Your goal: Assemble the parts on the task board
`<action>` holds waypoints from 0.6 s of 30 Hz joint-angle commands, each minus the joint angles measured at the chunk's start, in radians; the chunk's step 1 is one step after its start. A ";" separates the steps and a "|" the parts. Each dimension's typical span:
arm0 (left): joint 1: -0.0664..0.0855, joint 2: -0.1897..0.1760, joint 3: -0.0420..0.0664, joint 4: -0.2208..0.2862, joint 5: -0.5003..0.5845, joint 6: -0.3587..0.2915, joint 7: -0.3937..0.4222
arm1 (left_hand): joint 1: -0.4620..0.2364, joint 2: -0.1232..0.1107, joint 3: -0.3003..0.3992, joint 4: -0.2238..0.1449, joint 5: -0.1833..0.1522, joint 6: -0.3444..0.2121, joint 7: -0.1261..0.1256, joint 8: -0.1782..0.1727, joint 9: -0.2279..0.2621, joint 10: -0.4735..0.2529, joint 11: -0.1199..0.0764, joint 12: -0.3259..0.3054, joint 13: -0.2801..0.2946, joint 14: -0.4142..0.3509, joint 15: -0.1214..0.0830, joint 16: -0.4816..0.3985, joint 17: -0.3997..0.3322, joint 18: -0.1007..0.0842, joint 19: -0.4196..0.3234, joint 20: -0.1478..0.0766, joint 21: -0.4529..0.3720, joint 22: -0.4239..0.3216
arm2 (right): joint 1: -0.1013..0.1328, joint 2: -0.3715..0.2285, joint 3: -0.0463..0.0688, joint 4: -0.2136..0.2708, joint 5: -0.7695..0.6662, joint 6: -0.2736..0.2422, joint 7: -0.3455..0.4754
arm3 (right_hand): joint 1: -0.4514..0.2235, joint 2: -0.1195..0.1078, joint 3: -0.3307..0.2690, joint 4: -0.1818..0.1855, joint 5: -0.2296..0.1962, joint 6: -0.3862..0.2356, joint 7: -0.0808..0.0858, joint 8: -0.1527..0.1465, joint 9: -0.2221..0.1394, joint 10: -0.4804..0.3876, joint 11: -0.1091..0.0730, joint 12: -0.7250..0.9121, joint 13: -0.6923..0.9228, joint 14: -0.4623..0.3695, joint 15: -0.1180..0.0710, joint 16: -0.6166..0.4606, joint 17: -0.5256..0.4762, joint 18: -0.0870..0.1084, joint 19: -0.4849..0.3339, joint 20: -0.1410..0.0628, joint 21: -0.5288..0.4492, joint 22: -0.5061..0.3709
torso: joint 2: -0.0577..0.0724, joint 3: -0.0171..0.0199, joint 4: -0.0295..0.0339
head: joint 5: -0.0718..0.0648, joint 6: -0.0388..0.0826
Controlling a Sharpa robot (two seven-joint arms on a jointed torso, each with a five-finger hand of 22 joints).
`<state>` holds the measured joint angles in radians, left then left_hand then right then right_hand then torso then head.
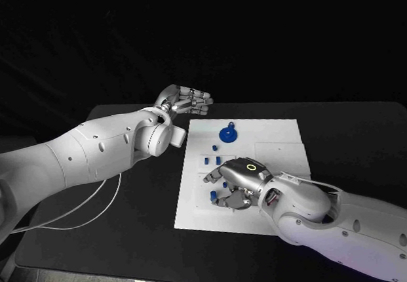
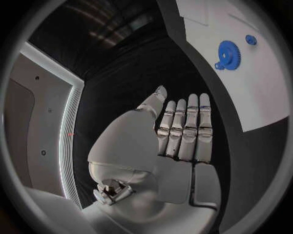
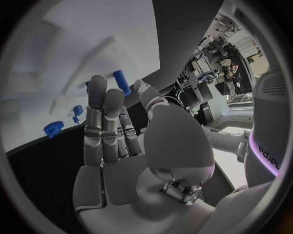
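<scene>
- Two hands in play; the right hand is over the near half of the task board, while the left hand is off the board, above the black surface just past the board's far left corner.
- Key relation: several small blue parts lie directly by the right hand. One sits at its fingertips toward the board's left edge; a short row lies just beyond it. The right hand is clearly the nearer one.
- A blue gear with a small blue piece next to it stands further up the board, between the two hands and somewhat closer to the left one; it also appears in the left wrist view.
- In the right wrist view a short blue peg shows just past the fingertips, long axis roughly along the fingers. Two more blue pieces lie to the side.
- Right hand: palm down, fingers partly curled toward the board. Whether it is pinching anything, I cannot tell.
- Left hand: released, fingers straight and side by side, nothing held, well apart from the parts.
- Judgement: next pickup favours the right hand, a short reach toward the peg.
</scene>
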<state>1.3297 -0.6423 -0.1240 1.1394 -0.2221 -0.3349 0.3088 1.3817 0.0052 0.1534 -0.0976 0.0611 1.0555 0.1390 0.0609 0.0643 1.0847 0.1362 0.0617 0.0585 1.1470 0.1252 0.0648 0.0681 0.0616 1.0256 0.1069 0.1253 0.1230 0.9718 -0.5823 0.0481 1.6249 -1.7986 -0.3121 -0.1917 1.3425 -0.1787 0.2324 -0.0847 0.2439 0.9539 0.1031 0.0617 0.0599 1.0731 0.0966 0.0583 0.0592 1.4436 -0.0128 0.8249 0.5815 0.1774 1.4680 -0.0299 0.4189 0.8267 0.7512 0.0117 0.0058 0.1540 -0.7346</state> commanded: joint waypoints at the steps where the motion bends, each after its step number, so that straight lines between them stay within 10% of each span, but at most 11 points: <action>1: 0.001 0.000 0.001 0.002 0.005 0.004 0.010 | 0.001 0.006 0.002 0.005 -0.003 -0.003 0.000 0.002 0.000 -0.001 0.003 -0.003 0.000 -0.001 -0.002 -0.002 0.001 0.008 -0.002 0.002 0.004 -0.001 | 0.000 -0.022 0.015 0.019 0.093 -0.042 0.034 | -0.032 0.019 0.013 -0.020 -0.004 0.028 0.011 -0.001 0.001 0.047 -0.010 0.002 -0.001 0.002 -0.013 0.005 0.001 -0.010 0.037 -0.015 0.009 -0.002 | 0.000 -0.0007 -0.0001 | -0.005 0.003; 6: 0.001 -0.008 0.001 0.004 0.005 0.006 0.010 | 0.001 0.006 0.002 0.005 -0.003 -0.003 0.000 0.002 0.000 -0.001 0.003 -0.003 0.000 -0.001 -0.002 -0.002 0.001 0.008 -0.002 0.002 0.004 -0.001 | 0.002 -0.097 0.074 0.053 0.261 -0.039 0.055 | -0.094 0.038 0.058 0.000 0.005 0.089 0.022 0.003 0.005 0.170 -0.036 0.012 0.003 0.005 -0.027 0.016 0.010 -0.023 0.037 -0.028 0.025 0.002 | -0.001 0.0006 -0.0033 | -0.021 0.010; 12: 0.001 -0.025 0.001 0.015 0.005 0.010 0.011 | -0.003 0.003 0.001 0.006 -0.004 -0.005 0.000 0.001 0.000 0.008 0.000 -0.003 0.000 0.005 -0.003 -0.001 0.002 0.007 -0.001 0.000 0.006 -0.003 | 0.019 -0.194 0.125 0.060 0.480 0.018 0.065 | -0.100 0.049 0.025 0.005 0.012 0.154 -0.009 0.006 0.011 0.355 -0.101 0.111 0.056 0.003 -0.066 0.021 0.021 -0.048 0.033 -0.062 0.036 0.012 | -0.004 0.0035 -0.0105 | -0.039 0.018; 18: 0.001 -0.046 0.000 0.035 0.005 0.019 0.012 | -0.006 0.003 0.005 0.009 -0.005 -0.008 -0.001 0.002 0.000 0.035 -0.008 -0.003 0.000 0.025 -0.011 0.001 0.003 0.002 0.001 -0.005 0.008 -0.003 | 0.038 -0.273 0.146 0.040 0.649 0.137 0.016 | -0.129 0.098 -0.091 0.034 0.045 0.207 -0.026 0.004 0.030 0.203 -0.134 0.662 0.605 0.011 -0.091 0.055 0.069 -0.086 0.038 -0.093 0.080 0.051 | -0.006 0.0103 -0.0190 | -0.061 0.027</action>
<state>1.3296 -0.6864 -0.1243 1.1670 -0.2219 -0.3327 0.3083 1.3817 0.0052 0.1568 -0.0942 0.0610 1.0555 0.1390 0.0609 0.0643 1.1141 0.1281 0.0617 0.0585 1.1687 0.1137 0.0648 0.0708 0.0617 1.0256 0.1069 0.1294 0.1217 1.0080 -0.8468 0.1938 1.6712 -1.3300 -0.2850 -0.1525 1.2204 -0.0879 0.1502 -0.0602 0.2801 1.1541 0.0736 0.0616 0.0881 1.2910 -0.0333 0.6605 0.6066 1.4515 -0.0972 0.8731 0.6447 0.1071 1.4648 -0.1200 0.4913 0.8725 0.7470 0.0173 -0.0075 0.1038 -0.7113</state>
